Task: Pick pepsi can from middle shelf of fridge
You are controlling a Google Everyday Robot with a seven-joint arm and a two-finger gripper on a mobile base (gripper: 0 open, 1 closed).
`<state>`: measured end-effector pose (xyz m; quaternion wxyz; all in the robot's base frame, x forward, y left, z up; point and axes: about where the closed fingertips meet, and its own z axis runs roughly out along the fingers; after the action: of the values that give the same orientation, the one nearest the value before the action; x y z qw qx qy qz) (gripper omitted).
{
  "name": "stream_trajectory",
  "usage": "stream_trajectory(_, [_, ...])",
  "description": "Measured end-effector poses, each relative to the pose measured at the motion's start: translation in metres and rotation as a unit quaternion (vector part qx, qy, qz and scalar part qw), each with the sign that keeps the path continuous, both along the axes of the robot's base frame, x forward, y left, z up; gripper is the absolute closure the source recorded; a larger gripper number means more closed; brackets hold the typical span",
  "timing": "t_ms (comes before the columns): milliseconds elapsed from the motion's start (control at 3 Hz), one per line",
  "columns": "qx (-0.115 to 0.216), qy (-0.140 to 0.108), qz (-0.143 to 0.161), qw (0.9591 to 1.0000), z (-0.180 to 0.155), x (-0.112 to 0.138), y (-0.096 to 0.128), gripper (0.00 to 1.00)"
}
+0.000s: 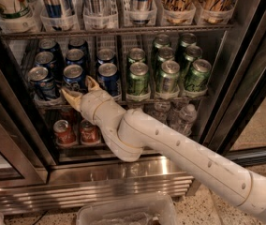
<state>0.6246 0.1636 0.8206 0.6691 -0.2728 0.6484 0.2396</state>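
Observation:
The fridge (245,74) stands open with its black door frame at the right. The middle shelf (203,95) holds several dark-blue pepsi cans on the left and green cans (168,76) on the right. My gripper (80,89) is closed at the shelf's front edge. Its two tan fingers are on either side of the lower part of the front pepsi can (74,78) in the second lane. The fingers have closed on it. Another front pepsi can (41,82) stands to the left and one (108,78) to the right.
Tall cans in tub-like holders (95,8) fill the rack above. Small red cans (65,131) and clear bottles (184,118) stand on the lower rack behind my white arm (180,153). A ribbed steel base panel (77,191) and a clear bin (123,212) lie below.

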Motion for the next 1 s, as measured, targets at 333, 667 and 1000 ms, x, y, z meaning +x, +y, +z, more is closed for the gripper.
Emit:
stream_trajectory(333, [0.004, -0.007, 0.0, 1.0, 0.007, -0.006, -0.002, 1.0])
stream_trajectory(667, [0.005, -0.011, 0.001, 0.9999, 0.011, -0.008, -0.002, 1.0])
stream_trajectory(1000, [0.005, -0.016, 0.003, 0.9998, 0.019, -0.011, -0.005, 1.0])
